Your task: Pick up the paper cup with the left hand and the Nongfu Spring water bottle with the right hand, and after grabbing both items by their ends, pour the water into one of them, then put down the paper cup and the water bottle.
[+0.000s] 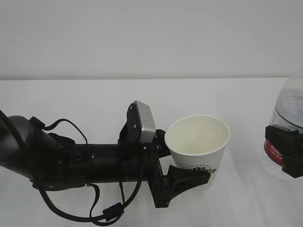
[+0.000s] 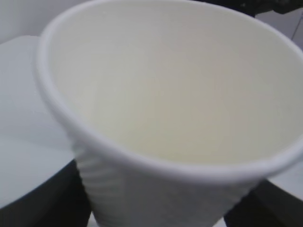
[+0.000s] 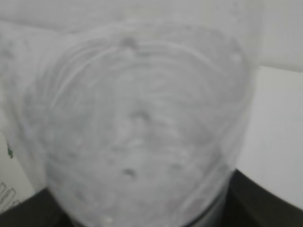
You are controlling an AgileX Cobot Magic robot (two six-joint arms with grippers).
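The left hand [image 1: 189, 177], jaws clamping the paper cup [image 1: 199, 142] mouth-up to receive water, faces the Nongfu Spring water bottle [image 1: 286, 127], right of the cup, clamped by the right hand [image 1: 289, 153].

One paper cup [image 1: 199, 142], one water bottle [image 1: 289, 109], two robot arms [image 1: 71, 161].

The paper cup [image 1: 199, 142] is placed right of centre in the exterior view, held at its lower part by the left hand [image 1: 189, 177], whose arm is stretched in from the lower left. The Nongfu Spring water bottle [image 1: 286, 111] is cut by the right edge, apart from the cup, apparently clasped by the right hand [image 1: 289, 151]. Both are seen above the table [image 1: 94, 99], with the wall [image 1: 142, 38] behind.
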